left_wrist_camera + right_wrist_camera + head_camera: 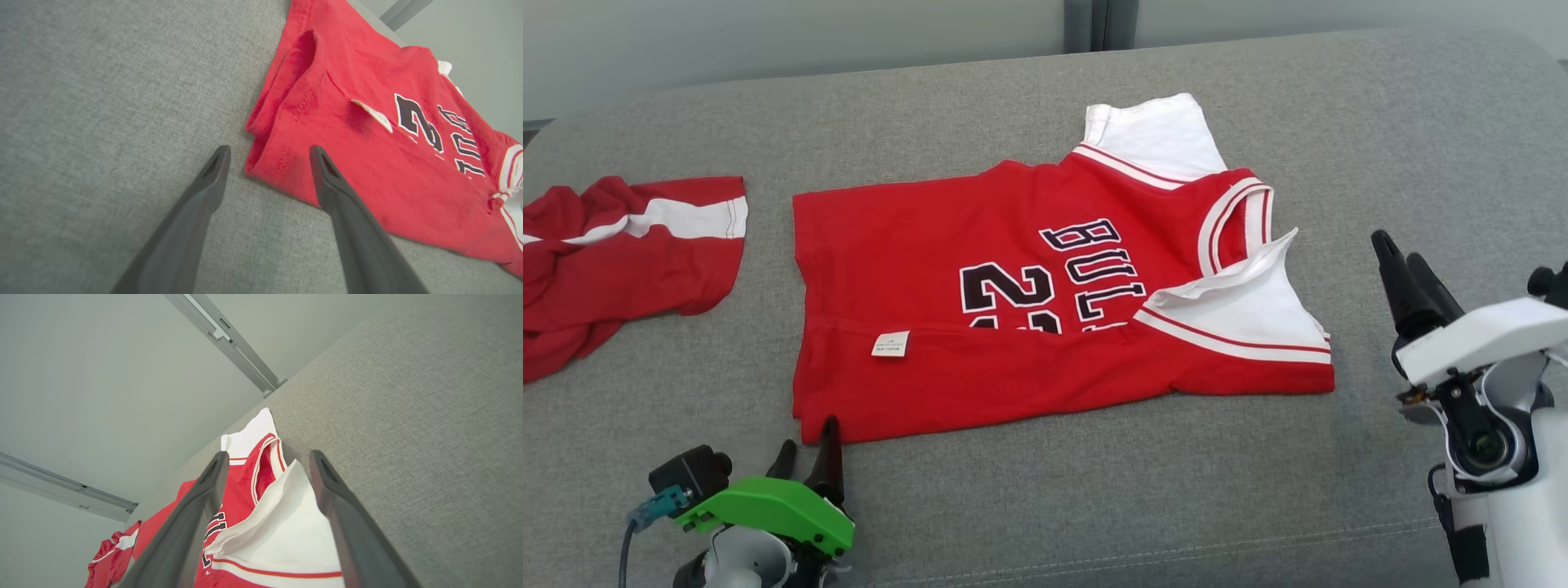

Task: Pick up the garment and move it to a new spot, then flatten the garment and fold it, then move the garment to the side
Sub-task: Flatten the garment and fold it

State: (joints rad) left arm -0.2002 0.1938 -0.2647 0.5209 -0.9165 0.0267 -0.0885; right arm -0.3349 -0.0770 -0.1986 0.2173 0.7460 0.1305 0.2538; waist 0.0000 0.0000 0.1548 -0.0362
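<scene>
So the red jersey (1029, 327) is lying in the middle of the grey cushion (1094, 506), collar end toward the robot's right and hem toward its left. The near long edge is flipped up over the front, so it covers the bottom of the number and the lettering. From the head camera you get the whole layout: a small white label (890, 344) sits on that flipped-up strip, one white sleeve (1156, 135) pokes out at the far side, and the other is folded across near the collar. A second red and white piece of clothing (613, 261) is bunched up well off to the left. The left gripper (809, 457) is right at the jersey's near-left corner with its fingers spread and nothing pinched. Its wrist camera adds the close-up stuff: the corner shows up between the two tips, one finger is over bare cushion, the other overlaps the red edge, and the layers at the hem gape open a bit like a pocket. I can't tell if it's actually touching. The right gripper (1398, 251) is off past the collar end, clear of the fabric, fingers apart and empty. Its camera looks along them at the folded sleeve and neckline, plus the pale wall (102, 375) and a metal rail (233, 343) behind the cushion.
</scene>
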